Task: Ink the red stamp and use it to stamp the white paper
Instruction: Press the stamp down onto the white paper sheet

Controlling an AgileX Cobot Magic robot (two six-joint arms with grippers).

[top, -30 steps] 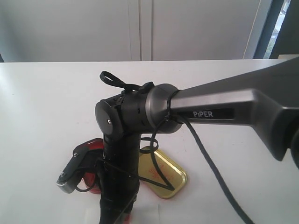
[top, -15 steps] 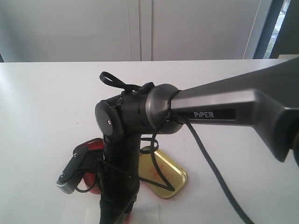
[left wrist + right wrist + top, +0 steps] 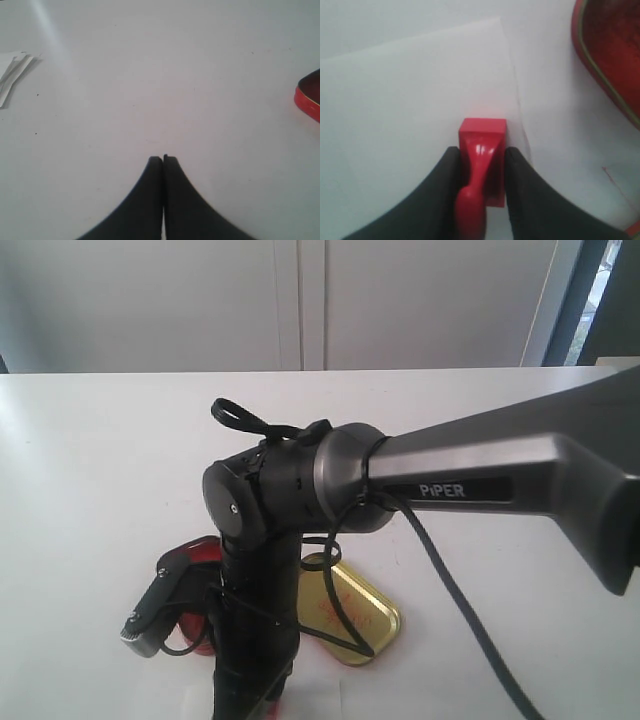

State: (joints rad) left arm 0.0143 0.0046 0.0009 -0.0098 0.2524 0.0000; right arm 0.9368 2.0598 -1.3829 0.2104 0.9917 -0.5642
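Since the earlier frames the grey right arm (image 3: 480,465) has sunk a little. Its PiPER label now sits lower and further right in the exterior view, while the wrist joint keeps its place at lower centre. We see the right pincer (image 3: 481,152) pinching the small red plastic stamp (image 3: 481,132) by its stubby handle, with the square base down on the white paper slip (image 3: 410,100), near the slip's edge. The rounded red ink-pad tin (image 3: 610,50) lies just beside the paper on the white worktop (image 3: 150,75). A gold metal lid (image 3: 365,618) sits at lower centre-right. The left pincer (image 3: 163,161) hangs over the worktop, jaws pressed together on nothing.
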